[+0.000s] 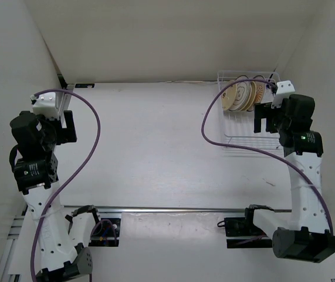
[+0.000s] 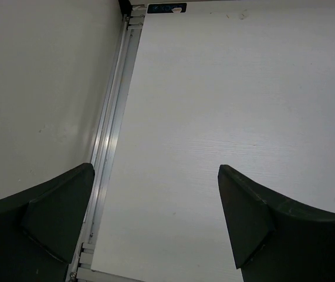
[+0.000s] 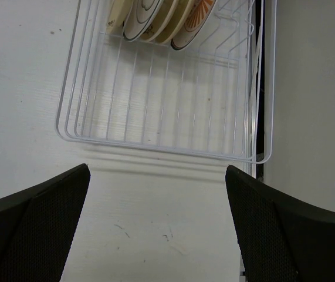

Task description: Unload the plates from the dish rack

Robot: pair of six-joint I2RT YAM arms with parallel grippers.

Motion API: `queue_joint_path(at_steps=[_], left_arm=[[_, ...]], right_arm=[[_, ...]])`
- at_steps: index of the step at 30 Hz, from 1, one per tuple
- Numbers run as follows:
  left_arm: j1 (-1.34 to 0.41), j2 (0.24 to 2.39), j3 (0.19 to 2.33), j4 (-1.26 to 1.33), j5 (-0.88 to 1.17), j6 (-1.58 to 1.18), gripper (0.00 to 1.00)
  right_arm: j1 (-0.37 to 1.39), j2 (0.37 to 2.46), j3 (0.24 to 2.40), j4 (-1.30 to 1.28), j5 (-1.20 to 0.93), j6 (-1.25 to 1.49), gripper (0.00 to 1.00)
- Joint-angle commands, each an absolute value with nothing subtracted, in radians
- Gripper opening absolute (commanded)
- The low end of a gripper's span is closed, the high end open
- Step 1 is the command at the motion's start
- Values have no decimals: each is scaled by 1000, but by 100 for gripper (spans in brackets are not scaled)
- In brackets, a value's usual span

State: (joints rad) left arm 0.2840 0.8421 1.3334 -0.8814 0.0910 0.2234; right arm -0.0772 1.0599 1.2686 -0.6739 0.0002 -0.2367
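Seen from above, the dish rack (image 1: 240, 134) sits at the far right corner of the table (image 1: 155, 135). The plates (image 1: 242, 94) stand on edge in a row at its far end, the right gripper (image 1: 264, 122) hangs by the rack's right side, and the left gripper (image 1: 58, 128) is well apart, near the left wall (image 1: 9, 70). The right wrist view adds what the overhead cannot: jaws spread wide with nothing between them, the rack's near rim just beyond the fingertips, and an orange sunburst plate (image 3: 193, 14) beside dark-rimmed white ones (image 3: 144, 17). The left wrist view shows that arm's jaws equally wide and empty over the white tabletop, next to an aluminium rail (image 2: 111, 135).
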Motion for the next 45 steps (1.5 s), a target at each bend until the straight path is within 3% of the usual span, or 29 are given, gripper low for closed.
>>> queue_joint_path(at_steps=[1, 18, 25, 28, 32, 33, 39, 41, 45], left_arm=[[281, 827, 1330, -885, 118, 216, 97], [281, 805, 1330, -904, 173, 261, 100], [281, 1055, 1517, -917, 156, 287, 100], [195, 1110, 1558, -907, 130, 299, 100], [112, 1218, 1580, -907, 104, 299, 100], [31, 1259, 1554, -888, 50, 320, 100], [-29, 1382, 1520, -877, 46, 292, 100], [-29, 1420, 1542, -868, 60, 267, 100], [-29, 1502, 1568, -868, 60, 232, 100]], right_arm=[[-66, 1014, 1243, -632, -21, -256, 99], [-57, 939, 1143, -634, 9, -245, 99], [-57, 1239, 1477, -706, 158, -310, 99], [-57, 1319, 1601, -696, 103, -253, 99], [-43, 1425, 1700, -684, 43, -184, 99], [7, 1530, 1718, -672, 82, -246, 99], [129, 1699, 1798, -638, 216, -393, 99], [138, 1739, 1848, -638, 180, -350, 96], [138, 1856, 1977, -647, 137, -318, 78]])
